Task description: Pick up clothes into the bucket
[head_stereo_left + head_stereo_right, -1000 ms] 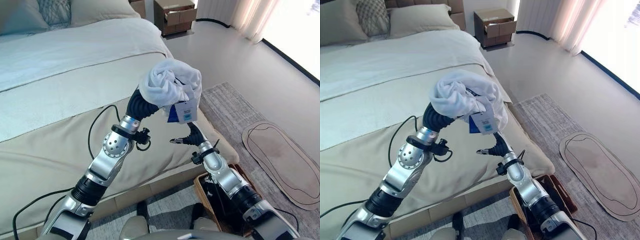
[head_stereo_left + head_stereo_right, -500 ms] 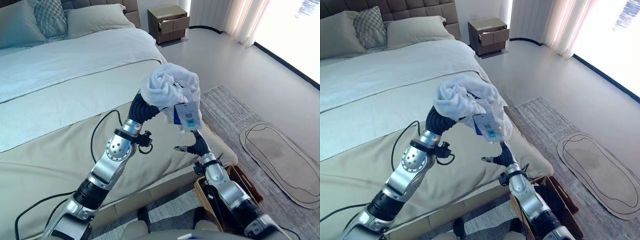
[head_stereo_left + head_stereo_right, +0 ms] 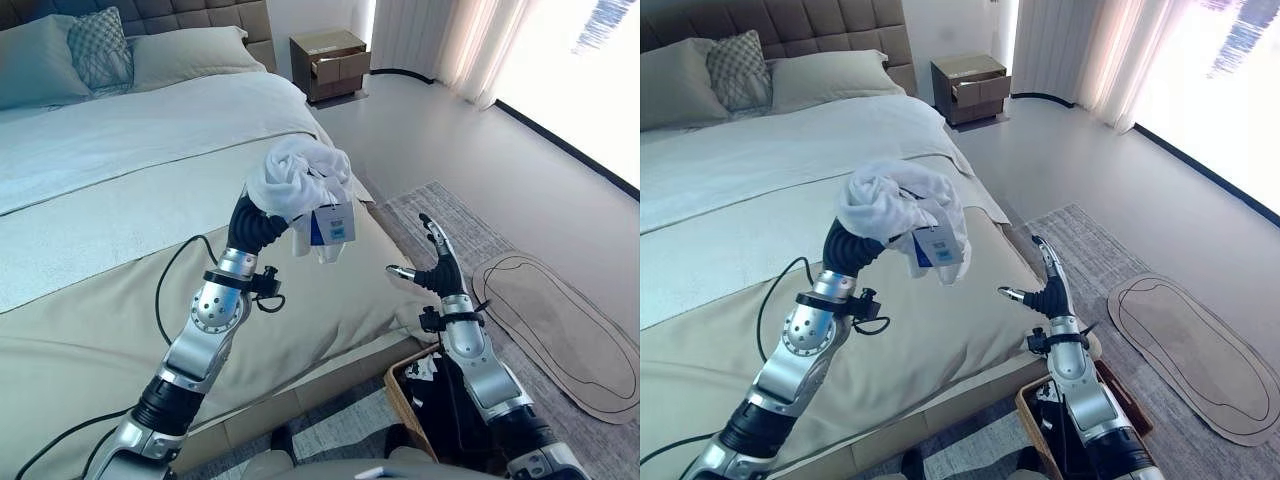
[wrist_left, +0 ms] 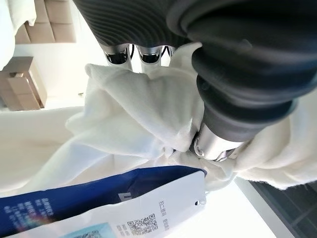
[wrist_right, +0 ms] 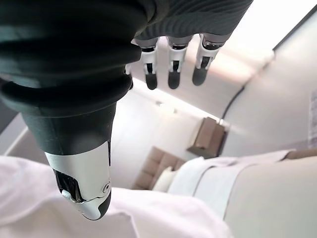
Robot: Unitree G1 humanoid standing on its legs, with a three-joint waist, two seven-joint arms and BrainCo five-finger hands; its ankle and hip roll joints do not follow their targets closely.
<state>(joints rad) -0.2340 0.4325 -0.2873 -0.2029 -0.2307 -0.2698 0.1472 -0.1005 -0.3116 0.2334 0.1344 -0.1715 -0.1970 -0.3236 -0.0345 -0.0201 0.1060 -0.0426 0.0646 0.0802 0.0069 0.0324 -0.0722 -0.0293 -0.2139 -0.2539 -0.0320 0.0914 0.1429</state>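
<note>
White garment (image 3: 297, 180) bunched in the left hand's (image 4: 218, 144) curled grip; right hand (image 3: 437, 265) spread, empty.

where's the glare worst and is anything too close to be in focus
Left and right eye views: the window is blown out white at upper right. Left wrist view: the white garment and its tag sit very close, edges soft.

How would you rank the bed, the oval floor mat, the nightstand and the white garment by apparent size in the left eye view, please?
1. bed
2. oval floor mat
3. white garment, held up in the left hand, so nearness inflates it
4. nightstand, far off; unsure against the garment
</note>
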